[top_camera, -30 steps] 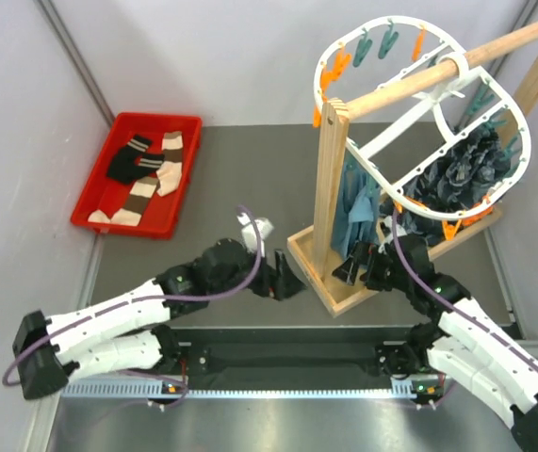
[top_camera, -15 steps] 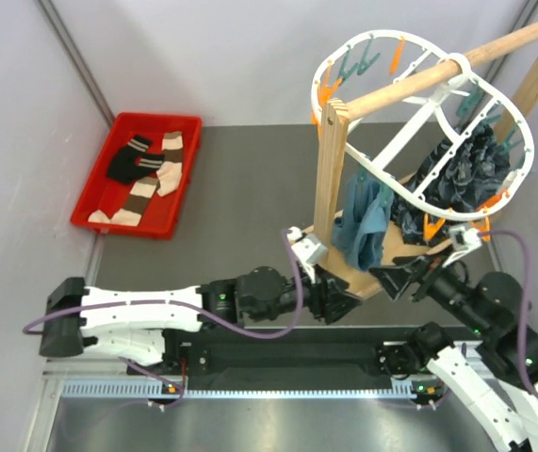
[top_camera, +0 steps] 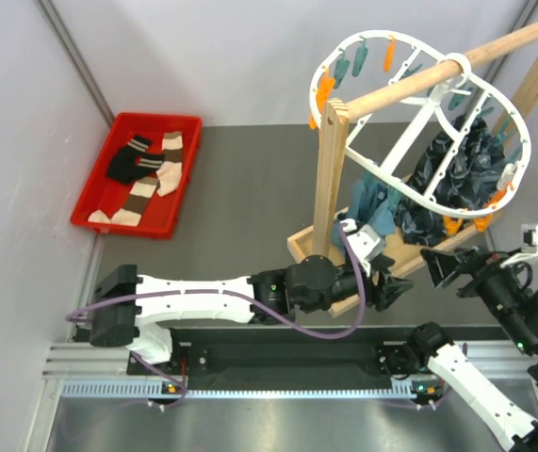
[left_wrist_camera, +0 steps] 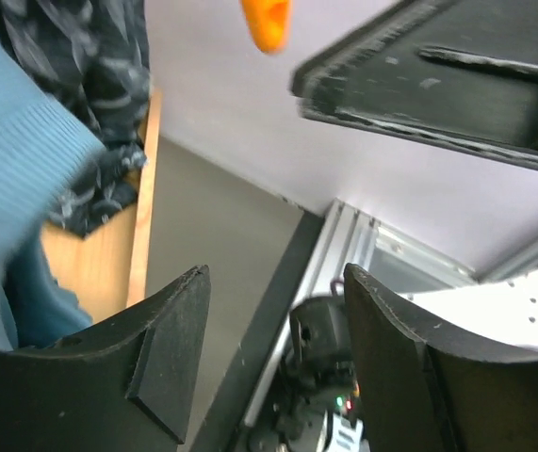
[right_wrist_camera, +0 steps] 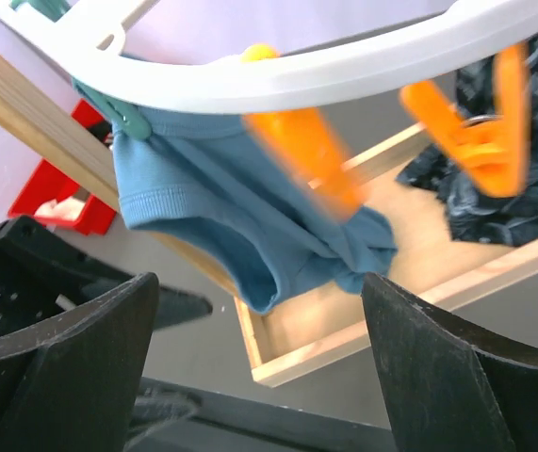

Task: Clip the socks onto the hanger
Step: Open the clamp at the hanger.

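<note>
The hanger (top_camera: 519, 121), a white oval frame, hangs on the pole (top_camera: 410, 83) of a wooden rack at the far right of the table (top_camera: 240, 188). Orange pegs (top_camera: 323, 89) and teal pegs (top_camera: 358, 60) dangle around its rim. A blue knitted piece (top_camera: 372, 212) and dark patterned cloth (top_camera: 457, 174) hang from it over the rack's wooden base (top_camera: 304, 252). They may be socks, though the shapes are too bunched to be sure.

The loose socks (top_camera: 141, 174) lie in a red tray (top_camera: 122, 231) at the far left of the table, well apart from the hanger. Some are black with striped cuffs, others are banded brown and cream.

The left arm stretches high across the front of the table. Its tool (top_camera: 399, 292) is above the near edge of the rack's base, beside the hanging blue piece. In the left wrist view its fingers (left_wrist_camera: 170, 348) stand apart with only table, rail and part of the other arm's black base showing between them.

The right tool (right_wrist_camera: 259, 282) is near the front right corner of the base, facing the left one. Its fingers (right_wrist_camera: 457, 377) are spread wide and grip nothing. In the right wrist view the blue piece hangs from a teal peg under the white rim, with blurred orange pegs beside it.
</note>
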